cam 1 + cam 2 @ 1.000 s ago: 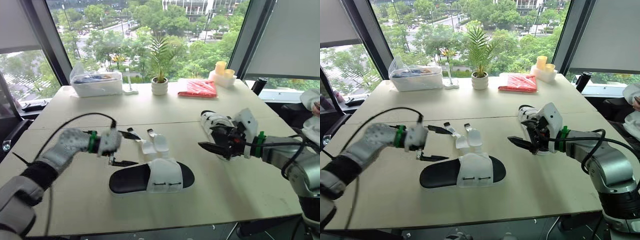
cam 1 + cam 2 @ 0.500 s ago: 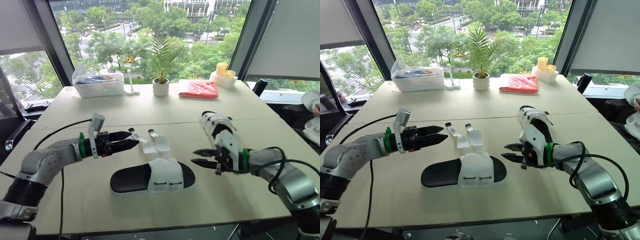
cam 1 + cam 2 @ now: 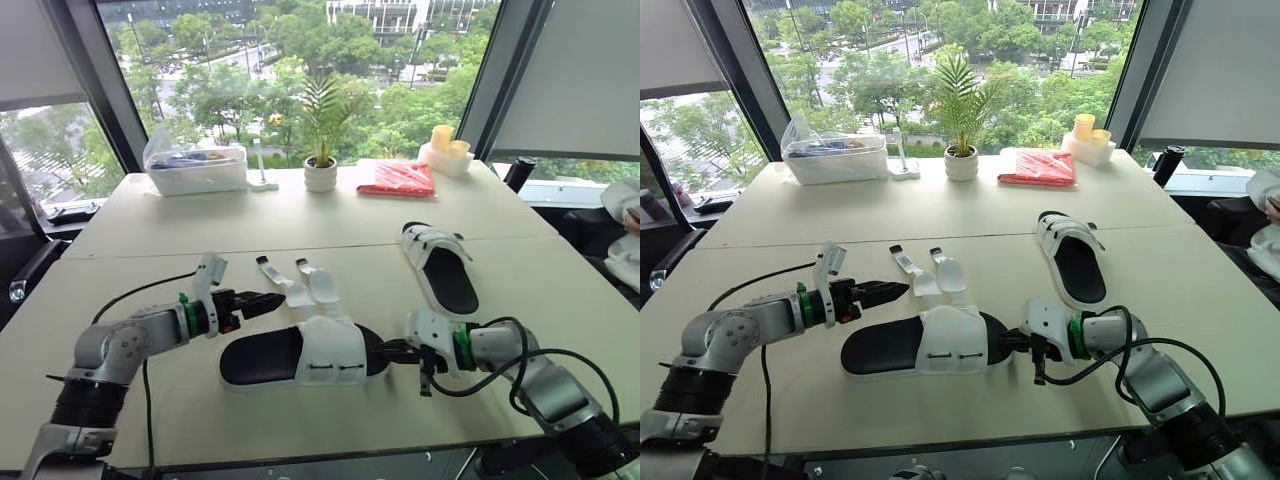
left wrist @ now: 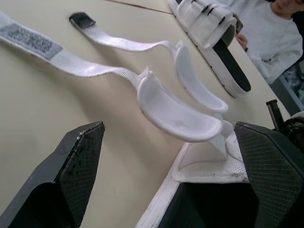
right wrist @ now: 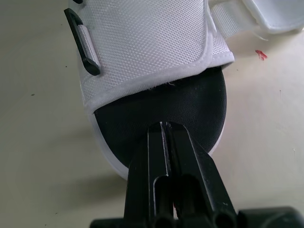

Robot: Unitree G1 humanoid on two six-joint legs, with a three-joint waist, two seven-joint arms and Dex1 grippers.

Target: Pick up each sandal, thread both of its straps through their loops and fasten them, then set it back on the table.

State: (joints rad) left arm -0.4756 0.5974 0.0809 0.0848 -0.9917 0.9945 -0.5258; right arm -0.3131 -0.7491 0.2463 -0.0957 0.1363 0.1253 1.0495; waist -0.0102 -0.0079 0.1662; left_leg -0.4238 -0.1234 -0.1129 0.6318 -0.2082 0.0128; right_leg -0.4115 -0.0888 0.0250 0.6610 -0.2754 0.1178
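My right hand sits clenched at the toe of the light-looking black-soled white sandal, lower centre; left hand released. I'd pinch the likely stiffer sole edge.

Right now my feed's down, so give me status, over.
Left tool open, by loose straps. Right tool shut, at sandal's toe. Sandal on table, unfastened. Nothing in the way.
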